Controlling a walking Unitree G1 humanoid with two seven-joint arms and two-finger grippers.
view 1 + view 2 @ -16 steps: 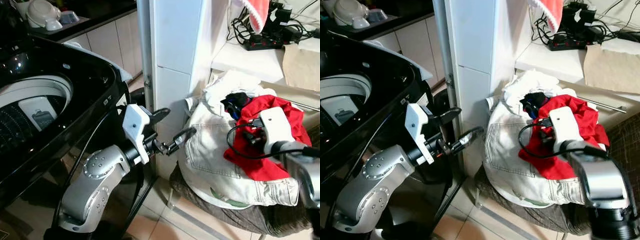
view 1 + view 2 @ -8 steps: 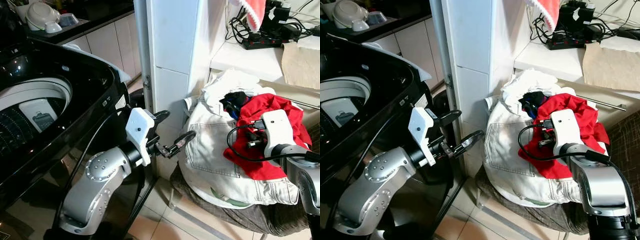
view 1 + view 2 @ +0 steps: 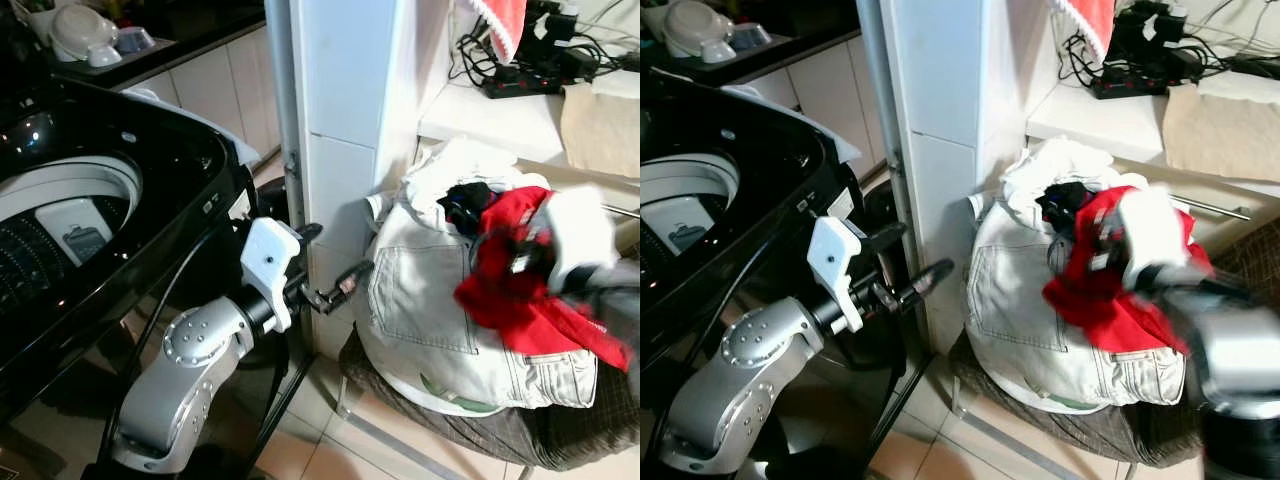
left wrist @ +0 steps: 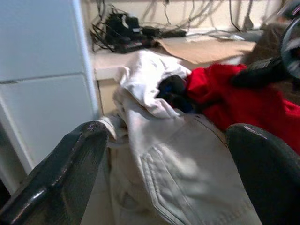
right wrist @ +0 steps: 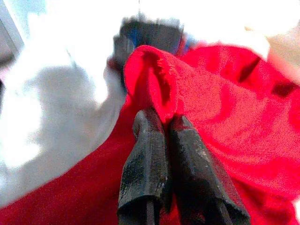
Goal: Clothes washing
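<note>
A pile of laundry lies on a low brown seat: pale jeans, a white cloth, a dark garment and a red garment. My right gripper is shut on a fold of the red garment, which hangs stretched from it; the arm is motion-blurred above the pile. My left gripper stands open in the air just left of the pile, pointing at the jeans, touching nothing. The black top-loading washing machine is at the left with its drum open.
A white pillar rises between the machine and the pile, close behind my left gripper. A counter with a power strip and cables sits behind the pile. Tiled floor shows below.
My right arm has risen a little with the red garment, which still lies mostly on the pile. My left gripper has drawn back slightly toward the machine.
</note>
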